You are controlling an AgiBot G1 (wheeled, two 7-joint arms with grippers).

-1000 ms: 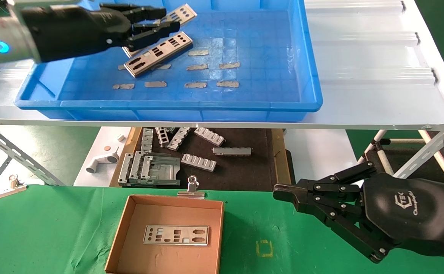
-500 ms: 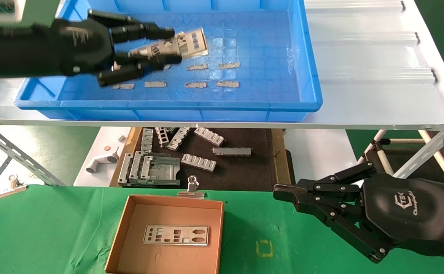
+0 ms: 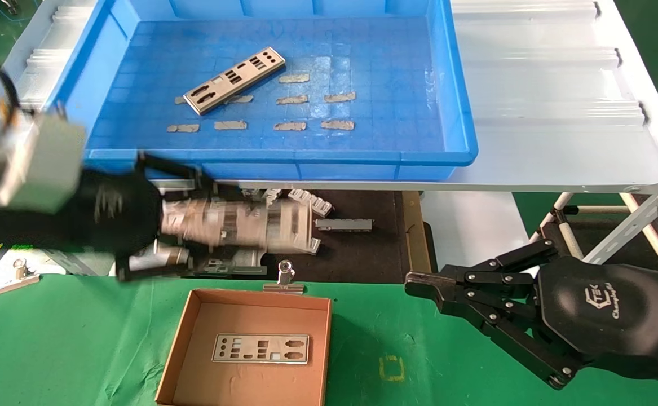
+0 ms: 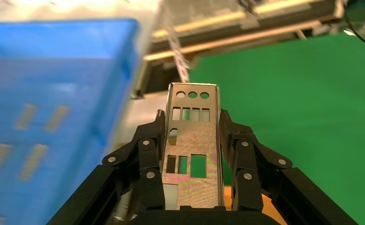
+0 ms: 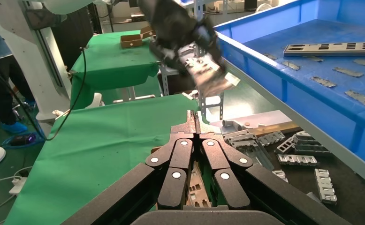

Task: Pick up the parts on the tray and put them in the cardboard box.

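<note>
Carrying one punched metal plate (image 4: 191, 154) between its fingers, the left hand (image 3: 204, 225) sits at the left-centre of the head view, just below the front rim of the blue tray (image 3: 329, 160) and above the far edge of the cardboard box (image 3: 193, 361). The left wrist view shows the grip plainly: both fingers press on the plate's long edges, with the end bearing three round holes sticking out beyond the fingertips.

One more plate (image 3: 234, 80) lies in the upper left of the tray floor among beige tape scraps (image 3: 289, 113), and a third plate (image 3: 261, 348) lies flat in the box at lower centre. The right hand (image 3: 419, 287) is parked at the lower right above the green counter (image 3: 80, 338), its fingers closed together on nothing.

To do this step well, the left hand should probably bring the plate over the middle of the box, clear of the binder clip (image 3: 285, 277) on the far wall, level it, lower it close to the floor, then open. Dropping from height risks the thin plate bouncing out or landing propped on the wall.
</note>
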